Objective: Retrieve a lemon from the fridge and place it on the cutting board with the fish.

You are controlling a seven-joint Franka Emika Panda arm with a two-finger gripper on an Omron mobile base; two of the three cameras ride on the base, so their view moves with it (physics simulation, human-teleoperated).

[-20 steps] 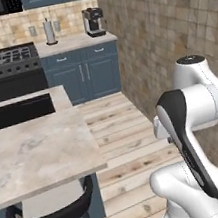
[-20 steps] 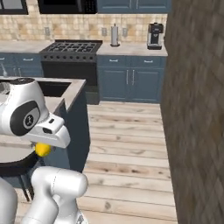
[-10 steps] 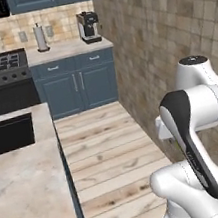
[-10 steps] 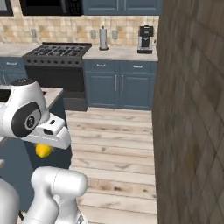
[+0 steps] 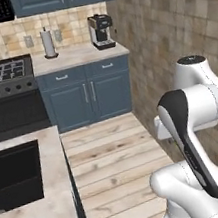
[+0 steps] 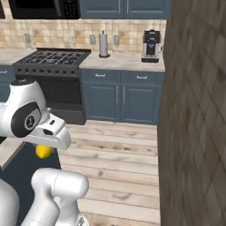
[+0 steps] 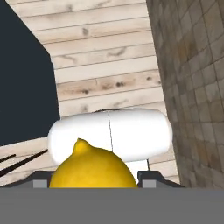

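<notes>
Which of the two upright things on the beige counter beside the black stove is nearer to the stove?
The white paper towel roll, slim and plain; the black coffee machine stands farther right.

Open wood floor (image 5: pixel 113 151) is seen ahead as free passage. It is bounded right by the stone wall (image 5: pixel 177 23), left by the near worktop (image 5: pixel 43 214), and far by blue cabinets (image 5: pixel 85 95) and stove (image 5: pixel 7 98).

A home kitchen; gas stove (image 6: pixel 50 58), coffee machine (image 5: pixel 101 31), navy-blue cabinets (image 5: pixel 85 95), tiled backsplash (image 6: pixel 57 34); plank floor (image 5: pixel 116 165).
</notes>
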